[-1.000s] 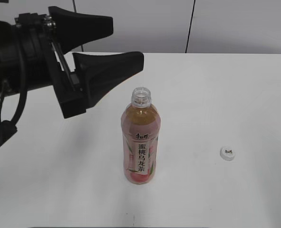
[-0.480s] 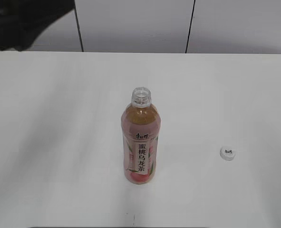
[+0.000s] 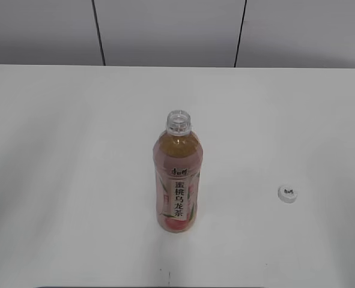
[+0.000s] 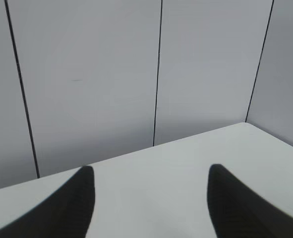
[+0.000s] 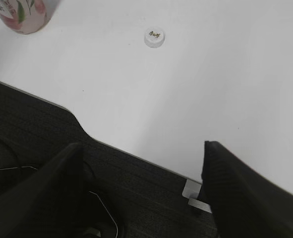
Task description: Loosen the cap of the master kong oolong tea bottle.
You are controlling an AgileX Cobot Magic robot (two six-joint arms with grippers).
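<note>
Amber tea fills the clear plastic master kong oolong tea bottle [image 3: 178, 180] with its pink peach label, standing upright and uncapped near the middle of the white bench [image 3: 75, 180]. Its small round white ribbed cap [image 3: 288, 193] lies on the bench well apart to the right, dark mark facing up. Left hand [image 4: 148, 198] hangs above the bench facing the grey panelled wall [image 4: 87, 74], fingers apart and empty. Right hand [image 5: 141, 183] sits over the bench edge, fingers apart, holding nothing
</note>
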